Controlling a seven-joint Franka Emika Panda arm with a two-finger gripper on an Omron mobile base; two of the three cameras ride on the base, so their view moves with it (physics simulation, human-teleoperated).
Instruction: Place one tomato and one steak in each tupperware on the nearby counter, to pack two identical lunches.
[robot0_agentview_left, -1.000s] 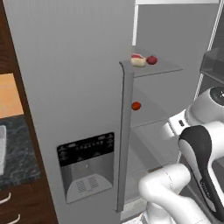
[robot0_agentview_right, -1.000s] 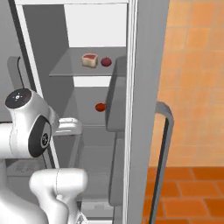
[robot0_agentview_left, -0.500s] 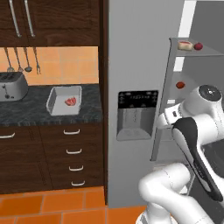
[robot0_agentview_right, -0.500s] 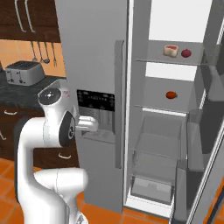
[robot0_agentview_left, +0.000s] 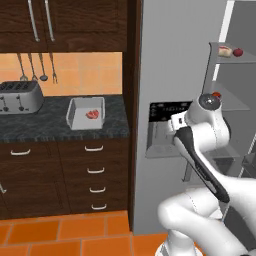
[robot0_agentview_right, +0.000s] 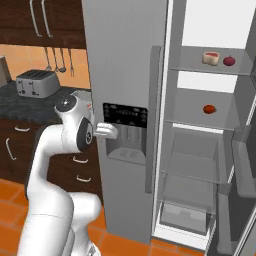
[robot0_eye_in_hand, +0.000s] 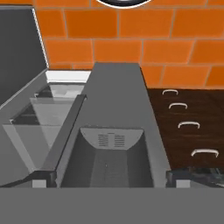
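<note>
Even, flat rendered light, soft faint shadows, no glare; coarse, slightly blurred low-resolution edges throughout.

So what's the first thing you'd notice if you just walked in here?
The big white robot arm in front of the grey fridge, whose door stands open, with a steak and tomatoes on its shelves. On the dark counter, a pale tupperware already holds something red.

The hand camera looks along the grey fridge door (robot0_eye_in_hand: 116, 87), with its recessed dispenser bay (robot0_eye_in_hand: 107, 159) below a small vent. To the left, clear fridge shelves (robot0_eye_in_hand: 35, 109) show inside the open compartment. To the right, dark wooden drawers (robot0_eye_in_hand: 183, 118) carry curved silver handles (robot0_eye_in_hand: 189, 125). Orange floor tiles (robot0_eye_in_hand: 131, 30) run across the top. The two dark fingertips (robot0_eye_in_hand: 41, 180) stand wide apart at the bottom corners, nothing between them.
</note>
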